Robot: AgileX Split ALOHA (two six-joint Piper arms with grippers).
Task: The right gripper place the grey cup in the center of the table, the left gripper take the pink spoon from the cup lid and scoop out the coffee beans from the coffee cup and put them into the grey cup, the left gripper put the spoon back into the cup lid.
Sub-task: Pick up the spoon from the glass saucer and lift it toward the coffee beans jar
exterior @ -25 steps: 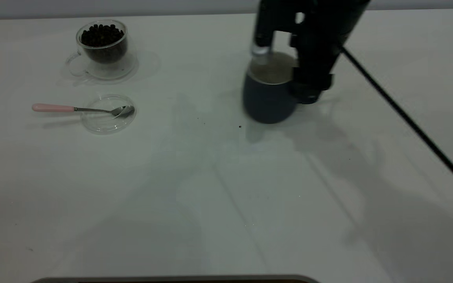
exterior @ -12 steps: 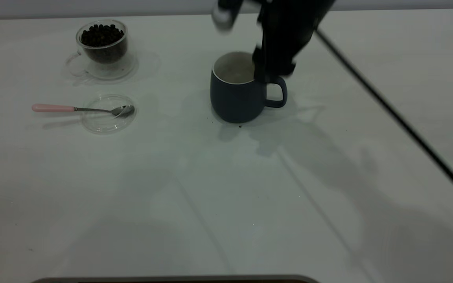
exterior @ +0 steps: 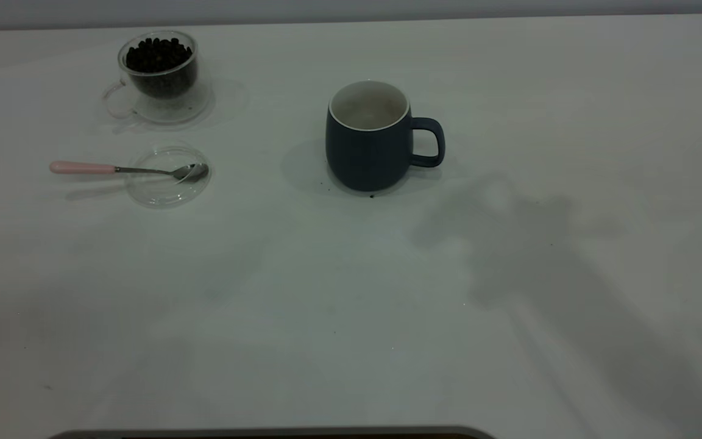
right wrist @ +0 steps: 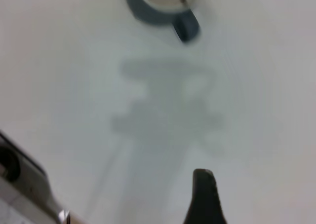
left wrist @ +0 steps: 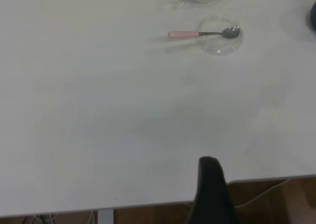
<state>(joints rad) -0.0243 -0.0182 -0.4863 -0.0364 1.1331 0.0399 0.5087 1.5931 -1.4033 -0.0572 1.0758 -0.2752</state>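
The grey cup (exterior: 366, 146) stands upright near the middle of the table (exterior: 351, 317), handle to the right, with nothing holding it; the right wrist view shows it far off (right wrist: 158, 7). The pink spoon (exterior: 113, 169) lies with its bowl on the cup lid (exterior: 165, 190) at the left, handle sticking out leftward. Behind them stands the coffee cup (exterior: 159, 79), filled with coffee beans (exterior: 157, 53). Neither arm shows in the exterior view. My left gripper (left wrist: 210, 184) hangs near the table's edge, far from the spoon (left wrist: 197, 34) and lid (left wrist: 219, 44). My right gripper (right wrist: 203, 194) is high above the table, back from the cup.
A dark strip (exterior: 265, 434) runs along the table's near edge. A few dark specks lie beside the cup's base. The left wrist view shows a wooden floor with a cable (left wrist: 276, 194) beyond the table edge. A dark and metal fixture (right wrist: 19, 174) sits by the right arm.
The right arm carried the grey cup leftward, set it down with the handle to the right, then let go and withdrew out of the exterior view. Spoon, lid and coffee cup stayed put.
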